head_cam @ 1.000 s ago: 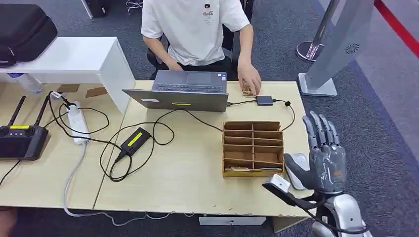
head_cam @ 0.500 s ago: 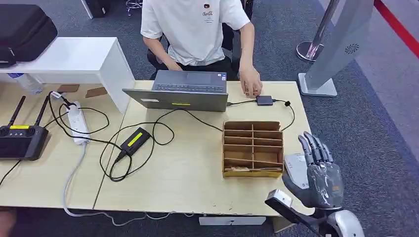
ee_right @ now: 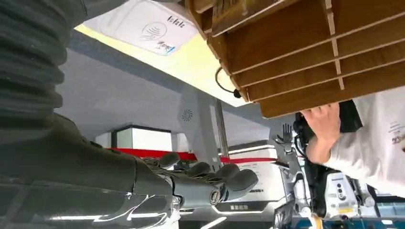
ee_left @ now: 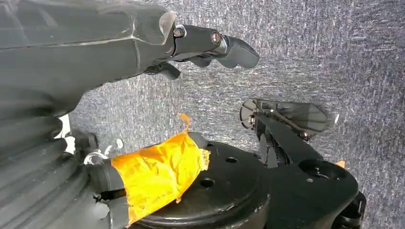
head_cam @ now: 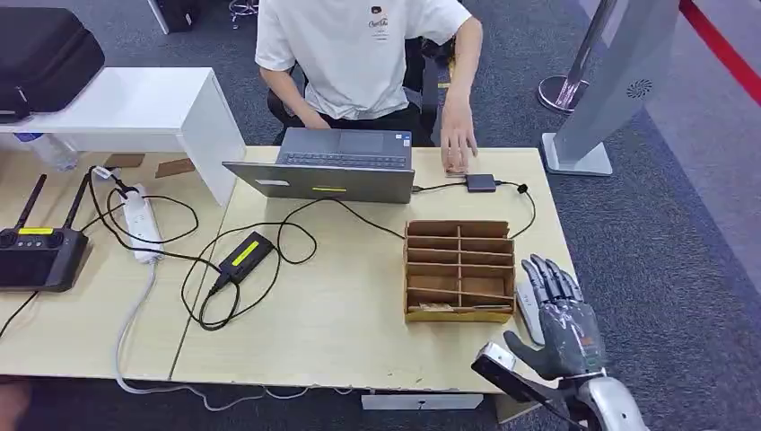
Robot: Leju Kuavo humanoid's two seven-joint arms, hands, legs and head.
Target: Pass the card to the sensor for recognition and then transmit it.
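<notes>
Head view | right hand [head_cam: 565,325] spread | flat white sensor [head_cam: 531,308] beside slatted cardboard rack [head_cam: 459,270]

Slotted box [head_cam: 459,269] on table [head_cam: 341,314], behind it laptop [head_cam: 334,165]; sensor [head_cam: 533,310] right of box

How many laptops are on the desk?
1: a grey laptop at the desk's far edge, in front of the seated person; none seems hidden.
</notes>
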